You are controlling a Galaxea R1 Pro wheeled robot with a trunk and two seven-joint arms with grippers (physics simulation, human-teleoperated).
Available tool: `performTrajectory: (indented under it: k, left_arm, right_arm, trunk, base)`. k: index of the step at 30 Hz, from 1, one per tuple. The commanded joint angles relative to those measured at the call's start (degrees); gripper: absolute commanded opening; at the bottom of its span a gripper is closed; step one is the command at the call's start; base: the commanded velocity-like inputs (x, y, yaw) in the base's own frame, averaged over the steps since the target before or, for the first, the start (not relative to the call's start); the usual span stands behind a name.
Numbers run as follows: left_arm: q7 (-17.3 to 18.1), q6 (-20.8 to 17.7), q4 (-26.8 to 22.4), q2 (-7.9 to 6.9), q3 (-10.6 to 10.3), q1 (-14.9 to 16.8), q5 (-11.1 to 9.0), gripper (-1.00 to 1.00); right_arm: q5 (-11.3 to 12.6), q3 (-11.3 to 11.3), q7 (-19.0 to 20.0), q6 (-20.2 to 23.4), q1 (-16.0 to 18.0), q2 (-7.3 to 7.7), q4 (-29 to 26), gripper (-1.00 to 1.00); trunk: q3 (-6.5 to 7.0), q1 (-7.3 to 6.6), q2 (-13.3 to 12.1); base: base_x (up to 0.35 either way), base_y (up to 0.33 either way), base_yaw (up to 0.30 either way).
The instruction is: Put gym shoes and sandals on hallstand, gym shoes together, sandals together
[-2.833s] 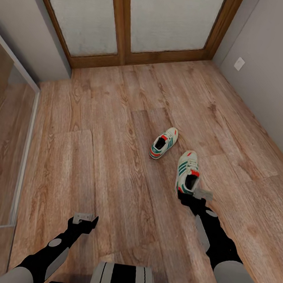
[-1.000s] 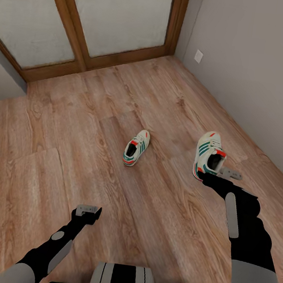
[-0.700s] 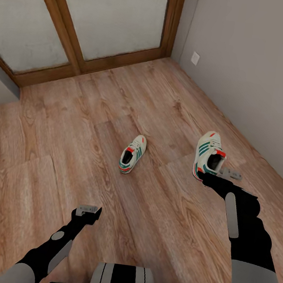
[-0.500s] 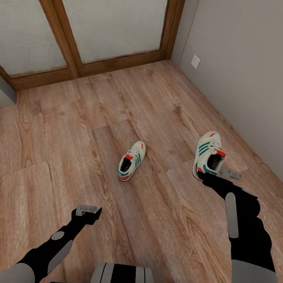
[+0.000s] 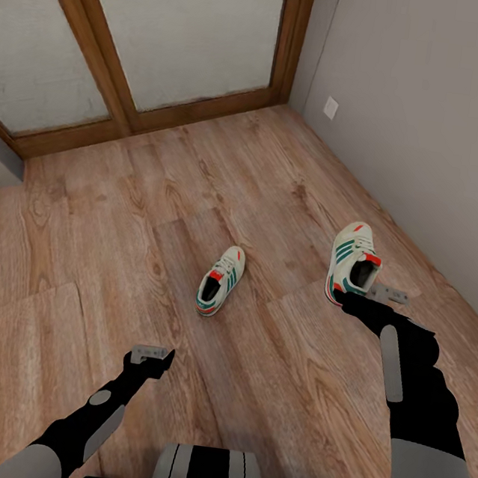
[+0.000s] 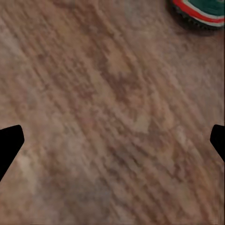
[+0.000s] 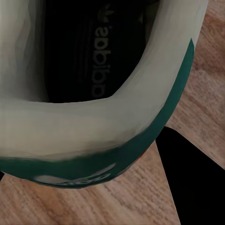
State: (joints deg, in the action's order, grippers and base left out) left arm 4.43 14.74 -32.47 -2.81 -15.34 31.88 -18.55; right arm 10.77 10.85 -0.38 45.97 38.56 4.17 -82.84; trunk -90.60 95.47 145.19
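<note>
Your right hand (image 5: 361,299) pinches one gym shoe (image 5: 351,262) by its heel at centre right. The other shoe (image 5: 220,280) lies mid-frame on the corridor floor (image 5: 116,253). Your left hand (image 5: 150,354), lower left, is spread.

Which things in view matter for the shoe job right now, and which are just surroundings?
Job:
- white lace-up sneaker with green stripes, held at its heel in the right hand
- matching white sneaker lying on the light brown wood-plank floor
- left hand, open

Surroundings:
- wood-framed glass doors
- grey wall with white outlet plate
</note>
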Motion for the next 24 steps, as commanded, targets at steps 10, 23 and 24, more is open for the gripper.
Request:
performTrajectory:
  k: [10,23,24]
  left_arm:
    - [0.1,0.5,-4.3,2.07,-0.2,1.3,5.0,1.0]
    - [0.1,9.4,-4.4,1.68,0.0,2.7,5.7,1.0]
    - [0.1,9.5,-4.4,1.66,0.0,2.7,5.7,1.0]
  right_arm:
    - [0.3,-0.1,-0.1,0.3,0.0,-0.04,0.0,-1.0]
    - [0.3,-0.1,-0.1,0.3,0.0,-0.2,-0.1,-1.0]
    - [0.3,-0.2,-0.1,0.3,0.0,-0.2,-0.1,-1.0]
  trunk:
    - [-0.03,-0.01,0.0]
    - [-0.03,-0.01,0.0]
    - [-0.03,-0.01,0.0]
  base:
    - [0.001,0.0,0.0]
    - [0.0,0.0,0.0]
    - [0.0,0.0,-0.011]
